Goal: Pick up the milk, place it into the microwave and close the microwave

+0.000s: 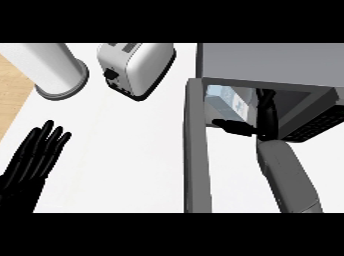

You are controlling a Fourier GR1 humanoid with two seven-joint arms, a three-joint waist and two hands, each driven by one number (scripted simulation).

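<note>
Look at your right hand [243,126] first: it reaches into the mouth of the microwave [278,62] at the far right, the grey forearm running up from the near edge. The milk [227,102] — a pale carton with a bluish top — sits just inside the cavity, at its left side, and the hand is against its near side. The fingers are straight, not curled round the carton; the dark hand stands out against the lighter interior. In my judgement this is the placing step, with the carton at or near its resting spot so the door can swing past it.

The microwave door [196,150] stands wide open, a long grey slab running from the cavity toward you along the forearm's left. It is held out of the way so the arm has room; closing it is not yet done, and the arm must clear the opening first or the door will meet it.

Your left hand [35,155] rests at the near left on the white counter [131,150], fingers straight and slightly spread, holding nothing — well apart from the work. A toaster [134,67] and a white cylinder [57,70] stand at the far left, clear of the door's swing.
</note>
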